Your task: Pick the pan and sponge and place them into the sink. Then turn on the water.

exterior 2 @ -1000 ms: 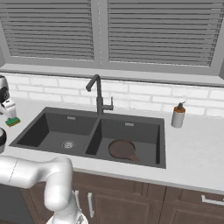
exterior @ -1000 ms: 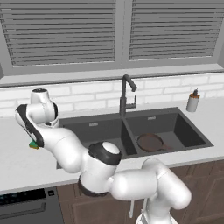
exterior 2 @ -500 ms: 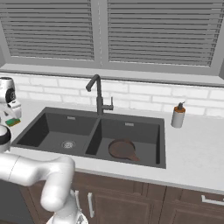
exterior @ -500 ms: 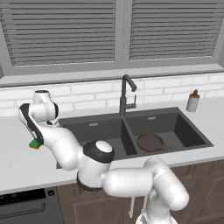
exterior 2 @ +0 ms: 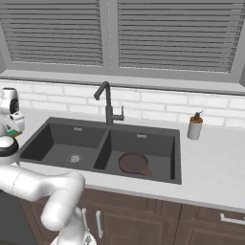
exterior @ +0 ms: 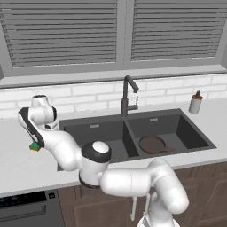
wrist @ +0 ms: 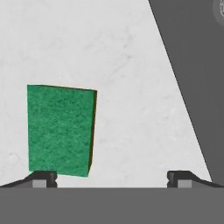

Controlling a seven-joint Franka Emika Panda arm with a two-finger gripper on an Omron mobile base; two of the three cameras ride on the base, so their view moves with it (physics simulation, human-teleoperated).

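- Left base view: I am reaching far out over the pale counter [exterior: 17,164] beside the sink [exterior: 197,146], and the sponge [exterior: 34,146] is peeking out just under my wrist, green over a thin yellow layer. The pan [exterior: 152,143], round, shallow and dark brown, is lying in the basin farther from my hand, so I judge that half of the carrying is done. No stream is falling from the dark gooseneck faucet [exterior: 127,95], so the water is yet to be turned on.
- Right base view: the pan [exterior 2: 133,162] is sitting flat in the far basin with its short handle pointing toward the front rim. The basin nearer my hand is showing a round silver drain [exterior 2: 72,157]. A small soap bottle [exterior 2: 194,126] is standing on the counter well beyond the sink.
- Hand view: my gripper [wrist: 111,176] is spread wide and holding nothing, pointing down at the speckled white counter. The sponge [wrist: 60,130], a rough-textured green rectangle, is lying flat with one edge touching or just over one fingertip [wrist: 43,177], well off-centre between my fingers. The sink's matte grey wall [wrist: 192,74] is running past the other fingertip. I judge the sponge is what I am going for now.
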